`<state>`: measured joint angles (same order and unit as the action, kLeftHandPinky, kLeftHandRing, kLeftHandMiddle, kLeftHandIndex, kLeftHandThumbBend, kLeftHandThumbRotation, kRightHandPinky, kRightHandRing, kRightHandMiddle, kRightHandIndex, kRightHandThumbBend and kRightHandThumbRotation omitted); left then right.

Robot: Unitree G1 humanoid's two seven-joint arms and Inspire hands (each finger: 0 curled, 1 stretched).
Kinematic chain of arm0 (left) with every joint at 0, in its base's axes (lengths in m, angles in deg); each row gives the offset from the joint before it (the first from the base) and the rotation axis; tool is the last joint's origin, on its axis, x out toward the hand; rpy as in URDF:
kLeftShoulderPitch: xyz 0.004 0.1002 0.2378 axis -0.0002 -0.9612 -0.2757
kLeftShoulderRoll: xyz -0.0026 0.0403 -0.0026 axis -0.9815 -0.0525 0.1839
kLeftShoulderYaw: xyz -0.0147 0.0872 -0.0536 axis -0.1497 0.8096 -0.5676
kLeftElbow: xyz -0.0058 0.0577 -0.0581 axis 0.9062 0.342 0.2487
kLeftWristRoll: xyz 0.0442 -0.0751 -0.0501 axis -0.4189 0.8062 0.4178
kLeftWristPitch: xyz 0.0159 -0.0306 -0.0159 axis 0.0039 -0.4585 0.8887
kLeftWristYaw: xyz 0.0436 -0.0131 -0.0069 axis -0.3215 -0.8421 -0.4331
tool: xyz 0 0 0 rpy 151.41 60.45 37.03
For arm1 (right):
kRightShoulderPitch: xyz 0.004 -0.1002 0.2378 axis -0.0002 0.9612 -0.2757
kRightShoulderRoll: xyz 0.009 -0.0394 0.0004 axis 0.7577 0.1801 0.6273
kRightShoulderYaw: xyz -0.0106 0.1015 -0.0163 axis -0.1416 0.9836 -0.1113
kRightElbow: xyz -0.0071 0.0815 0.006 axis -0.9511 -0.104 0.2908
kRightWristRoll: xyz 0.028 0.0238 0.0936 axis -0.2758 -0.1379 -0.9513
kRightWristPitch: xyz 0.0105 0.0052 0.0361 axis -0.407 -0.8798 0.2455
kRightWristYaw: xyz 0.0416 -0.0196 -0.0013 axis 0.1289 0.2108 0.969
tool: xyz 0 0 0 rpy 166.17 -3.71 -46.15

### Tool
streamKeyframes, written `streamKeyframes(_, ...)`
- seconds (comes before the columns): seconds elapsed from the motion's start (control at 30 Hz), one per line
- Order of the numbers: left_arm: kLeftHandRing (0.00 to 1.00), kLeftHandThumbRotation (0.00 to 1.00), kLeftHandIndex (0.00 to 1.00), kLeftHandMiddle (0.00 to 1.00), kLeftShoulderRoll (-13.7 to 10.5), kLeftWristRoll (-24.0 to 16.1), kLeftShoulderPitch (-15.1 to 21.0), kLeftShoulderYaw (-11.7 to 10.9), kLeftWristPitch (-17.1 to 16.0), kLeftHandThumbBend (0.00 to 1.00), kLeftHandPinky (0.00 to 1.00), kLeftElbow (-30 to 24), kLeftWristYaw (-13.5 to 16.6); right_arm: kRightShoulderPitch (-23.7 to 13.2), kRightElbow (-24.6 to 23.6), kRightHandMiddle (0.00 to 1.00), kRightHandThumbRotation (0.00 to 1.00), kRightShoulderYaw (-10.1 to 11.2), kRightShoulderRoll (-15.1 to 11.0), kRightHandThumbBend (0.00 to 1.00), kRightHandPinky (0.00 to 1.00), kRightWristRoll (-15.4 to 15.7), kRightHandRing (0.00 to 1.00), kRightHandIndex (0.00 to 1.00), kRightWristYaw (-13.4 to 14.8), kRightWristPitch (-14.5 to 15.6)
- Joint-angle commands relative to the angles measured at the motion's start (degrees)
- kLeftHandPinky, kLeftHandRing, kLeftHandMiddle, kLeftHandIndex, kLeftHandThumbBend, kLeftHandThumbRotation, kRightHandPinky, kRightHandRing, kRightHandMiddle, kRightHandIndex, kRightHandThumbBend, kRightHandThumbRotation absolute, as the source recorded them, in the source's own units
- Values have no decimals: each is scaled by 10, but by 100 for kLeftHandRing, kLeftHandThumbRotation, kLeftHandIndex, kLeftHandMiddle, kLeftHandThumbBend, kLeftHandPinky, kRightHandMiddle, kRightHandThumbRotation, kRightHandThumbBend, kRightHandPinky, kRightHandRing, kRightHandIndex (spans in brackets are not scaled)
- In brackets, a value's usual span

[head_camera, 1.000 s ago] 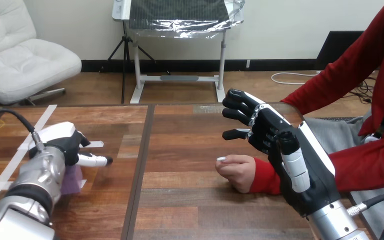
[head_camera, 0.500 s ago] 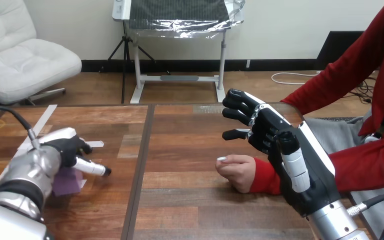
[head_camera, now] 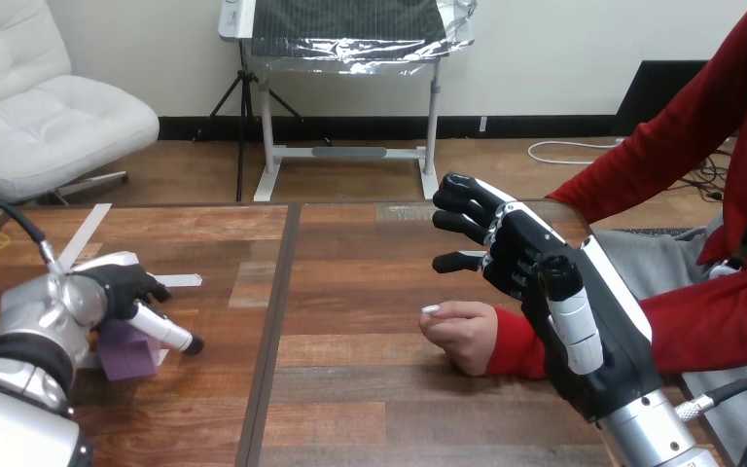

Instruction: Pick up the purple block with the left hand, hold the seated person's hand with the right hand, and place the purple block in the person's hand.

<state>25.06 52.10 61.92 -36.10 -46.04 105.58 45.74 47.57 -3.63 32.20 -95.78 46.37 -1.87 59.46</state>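
Note:
The purple block [head_camera: 124,352] lies on the wooden table [head_camera: 370,389] at the near left, partly under my left hand [head_camera: 117,289]. That hand hangs over the block's top with one straight finger [head_camera: 163,331] pointing right and down past the block's right side; I see nothing curled round the block. The person's hand [head_camera: 455,333] rests on the table right of centre as a loose fist, red sleeve behind it. My right hand [head_camera: 545,282] is raised above the person's wrist, fingers [head_camera: 467,216] spread and straight, apart from the person's hand.
White tape strips [head_camera: 83,233] lie on the table at the far left, near the block. A dark seam [head_camera: 270,331] runs down the table between the block and the person's hand. The person's other red-sleeved arm [head_camera: 729,321] lies at the right edge.
My left hand and forearm have drawn left and lower, and the straight finger has swung down to the right. More of the purple block shows. The right hand and the person's hand have not moved.

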Motion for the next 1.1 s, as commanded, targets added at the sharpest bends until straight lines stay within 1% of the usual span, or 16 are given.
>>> streamKeyframes(0.0,93,26,91,94,-18,-11,63,9,-1,75,83,-28,-8,-21,-15,87,100,3,-4,93,71,-6,86,87,-1,-1)
streamKeyframes(0.23,94,25,91,94,-21,-21,68,17,3,80,82,-27,-8,-21,-15,87,100,4,-5,92,70,-5,86,87,-1,-2)
streamKeyframes(0.5,95,23,90,93,-24,-41,71,26,13,88,80,-29,10,-21,-17,88,100,4,-6,93,71,-5,86,87,-1,1)
streamKeyframes(0.63,95,22,89,93,-25,-46,72,28,17,90,80,-29,15,-21,-17,88,100,4,-6,93,71,-5,86,87,-1,1)
streamKeyframes(0.87,94,21,88,93,-27,-62,72,37,14,93,81,-27,30,-21,-15,88,100,4,-7,92,71,-5,87,87,-3,-2)
streamKeyframes(1.07,93,18,88,92,-29,-66,73,43,12,94,82,-26,33,-21,-16,88,100,4,-7,93,71,-6,87,87,-3,0)
